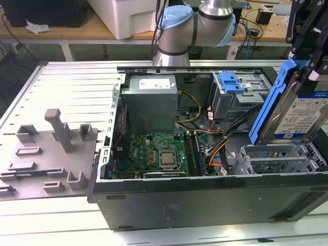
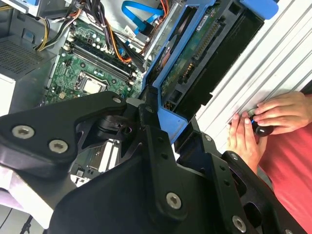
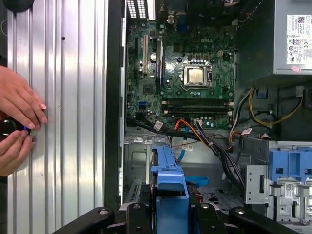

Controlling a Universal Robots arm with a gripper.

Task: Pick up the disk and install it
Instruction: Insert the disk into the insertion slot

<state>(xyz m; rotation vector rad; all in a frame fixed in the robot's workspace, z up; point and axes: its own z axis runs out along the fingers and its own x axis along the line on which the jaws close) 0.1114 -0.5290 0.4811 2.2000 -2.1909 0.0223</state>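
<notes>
While aloft, disk [image 1: 302, 115] aslant between jaws

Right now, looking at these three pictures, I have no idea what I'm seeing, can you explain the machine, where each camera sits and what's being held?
The exterior view looks from off the arm at a robot arm behind an open computer case on a ribbed metal table. The two wrist views come from cameras riding on the arm, looking past its black gripper. The gripper has its jaws around the disk, a silver hard drive in a blue bracket, held over the case at the exterior view's right. Inside lie a green motherboard and a grey drive cage. A grey fixture plate sits at the exterior view's left. A person's hands touch the table beside the case.
</notes>
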